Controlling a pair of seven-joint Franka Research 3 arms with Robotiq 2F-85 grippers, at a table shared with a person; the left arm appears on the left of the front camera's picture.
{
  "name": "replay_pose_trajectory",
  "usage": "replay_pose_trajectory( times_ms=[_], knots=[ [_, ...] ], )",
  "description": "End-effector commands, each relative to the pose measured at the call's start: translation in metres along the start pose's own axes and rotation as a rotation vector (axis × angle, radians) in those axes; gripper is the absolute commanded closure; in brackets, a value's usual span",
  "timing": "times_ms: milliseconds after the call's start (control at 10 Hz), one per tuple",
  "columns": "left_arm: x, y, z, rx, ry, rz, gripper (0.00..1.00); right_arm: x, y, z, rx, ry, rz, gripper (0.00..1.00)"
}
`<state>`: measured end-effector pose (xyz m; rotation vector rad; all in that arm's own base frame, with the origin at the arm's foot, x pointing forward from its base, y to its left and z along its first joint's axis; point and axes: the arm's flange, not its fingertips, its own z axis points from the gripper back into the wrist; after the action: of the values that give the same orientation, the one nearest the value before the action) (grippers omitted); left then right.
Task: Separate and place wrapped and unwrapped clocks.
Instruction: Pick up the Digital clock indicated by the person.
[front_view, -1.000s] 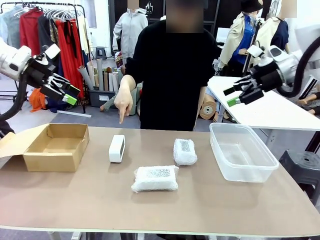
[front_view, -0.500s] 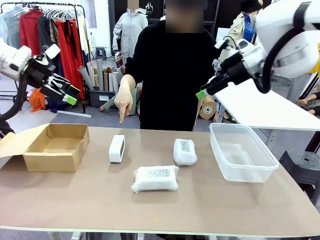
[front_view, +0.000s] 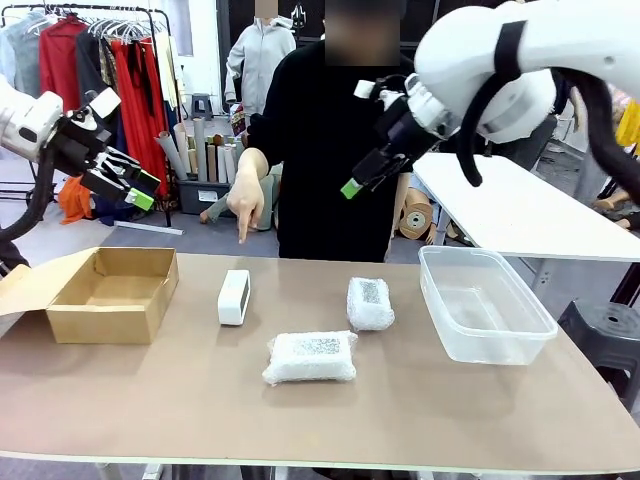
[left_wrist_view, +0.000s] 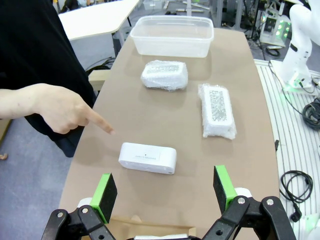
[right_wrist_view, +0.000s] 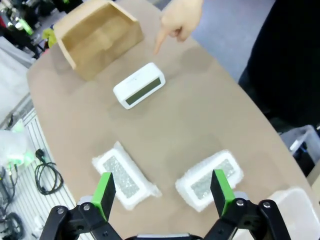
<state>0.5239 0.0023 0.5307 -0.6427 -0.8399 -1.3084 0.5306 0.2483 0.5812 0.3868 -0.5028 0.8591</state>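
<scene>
Our left gripper (front_view: 137, 187) and right gripper (front_view: 352, 186) hang open above the table (front_view: 150, 400). The bare clock (front_view: 234, 297) stands just by a person's pointing hand (front_view: 246, 205); reaching for it, we could strike that hand.

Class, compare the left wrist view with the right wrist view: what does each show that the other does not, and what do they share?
Left wrist, not right wrist: the clear tub entire, rim to rim, and the open left gripper.
Right wrist, not left wrist: the cardboard box, inside open to view, the display face of the bare clock, and the open right gripper.
Both: the clock, the long bundle, the small bundle, and the person's hand pointing down beside the clock.
</scene>
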Motion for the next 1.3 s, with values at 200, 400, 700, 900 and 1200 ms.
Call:
replay_pose_trajectory(
  times_ms=[200, 400, 700, 900, 1200],
  knots=[
    [0.001, 0.0, 0.001, 0.001, 0.0, 0.001, 0.0, 0.046, 0.011, -0.035, -0.04, 0.105, -0.013, 0.0],
    [0.001, 0.0, 0.001, 0.001, 0.0, 0.001, 0.0, 0.03, 0.01, -0.034, -0.037, 0.077, 0.0, 0.0],
    [0.001, 0.0, 0.001, 0.001, 0.0, 0.001, 0.0, 0.03, 0.01, -0.034, -0.037, 0.077, 0.0, 0.0],
    [0.001, 0.0, 0.001, 0.001, 0.0, 0.001, 0.0, 0.03, 0.01, -0.034, -0.037, 0.077, 0.0, 0.0],
    [0.001, 0.0, 0.001, 0.001, 0.0, 0.001, 0.0, 0.043, 0.034, -0.042, 0.046, 0.036, -0.058, 0.0]
  ],
)
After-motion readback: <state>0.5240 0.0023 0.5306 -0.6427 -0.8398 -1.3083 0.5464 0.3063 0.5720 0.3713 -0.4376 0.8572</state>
